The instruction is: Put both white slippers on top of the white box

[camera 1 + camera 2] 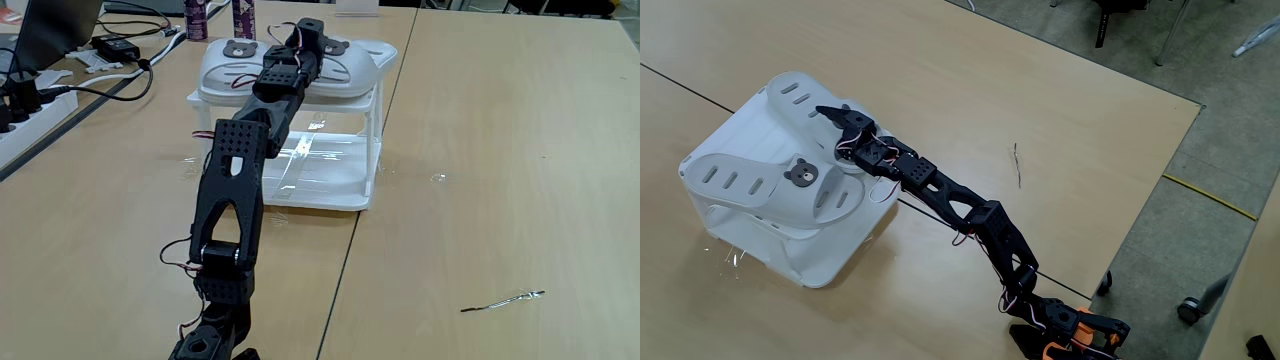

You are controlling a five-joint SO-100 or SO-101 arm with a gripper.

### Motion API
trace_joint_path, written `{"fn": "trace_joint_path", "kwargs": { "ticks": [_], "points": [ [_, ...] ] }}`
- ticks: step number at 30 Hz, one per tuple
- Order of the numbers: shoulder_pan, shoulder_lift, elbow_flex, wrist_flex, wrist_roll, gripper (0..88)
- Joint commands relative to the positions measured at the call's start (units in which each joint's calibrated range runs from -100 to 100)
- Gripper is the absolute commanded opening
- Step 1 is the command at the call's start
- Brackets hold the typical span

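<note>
Both fixed views are evenly and brightly lit from above, with soft, diffuse light and no hard shadows. In a fixed view the glossy lower shelf of the white box [300, 170] throws bright specular glints, and the black arm [240, 190] casts only a faint shadow on the pale wooden worktop [480, 150]. In a fixed view from above, the white slippers [780, 150] are bright but not overexposed, their slots clearly distinct. Focus is fair throughout; fine detail is slightly soft. No marked edge distortion.
</note>
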Motion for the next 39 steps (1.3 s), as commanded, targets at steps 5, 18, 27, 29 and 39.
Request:
{"fn": "trace_joint_path", "kwargs": {
  "ticks": [5, 18, 27, 29, 39],
  "points": [
    [-0.6, -12.2, 8.8, 3.7, 0.4, 16.6],
    [-0.5, -23.5, 14.8, 12.3, 0.4, 16.6],
    [-0.1, -39.6, 34.5, 13.0, 0.4, 16.6],
    [0.0, -43.6, 36.7, 12.7, 0.4, 15.9],
    [0.0, -42.4, 21.1, 4.3, 0.4, 0.6]
  ]
}}
